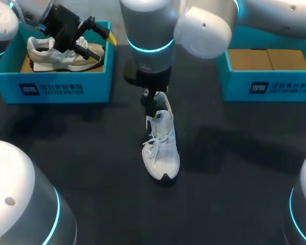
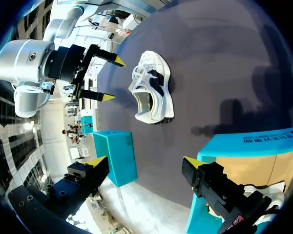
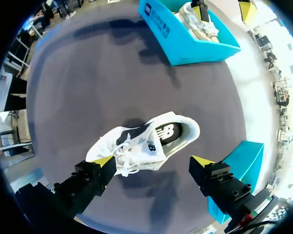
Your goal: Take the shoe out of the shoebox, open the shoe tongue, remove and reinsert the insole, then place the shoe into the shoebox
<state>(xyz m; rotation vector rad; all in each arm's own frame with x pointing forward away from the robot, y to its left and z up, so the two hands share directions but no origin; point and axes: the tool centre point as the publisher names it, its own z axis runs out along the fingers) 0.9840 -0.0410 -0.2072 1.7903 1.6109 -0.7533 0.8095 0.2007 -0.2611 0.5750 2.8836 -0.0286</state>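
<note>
A white sneaker [image 1: 161, 148] stands on the dark table, toe toward the front edge. In the right wrist view the sneaker [image 3: 141, 141] shows its laces and dark insole. My right gripper [image 1: 152, 102] hangs just above its heel. Seen from its own wrist, the right gripper [image 3: 152, 162] is open, its fingers astride the shoe without touching it. My left gripper [image 1: 104, 47] is open over the left turquoise shoebox [image 1: 61, 89], above a second white shoe [image 1: 61, 53]. The left wrist view shows the left gripper [image 2: 144, 162] holding nothing, the sneaker [image 2: 154, 87] and the right gripper [image 2: 112, 78] ahead.
A second turquoise shoebox [image 1: 268, 84] with a brown cardboard floor stands at the back right. It shows again as the turquoise box [image 2: 117, 156] in the left wrist view. Dark table surface lies open around the sneaker toward the front.
</note>
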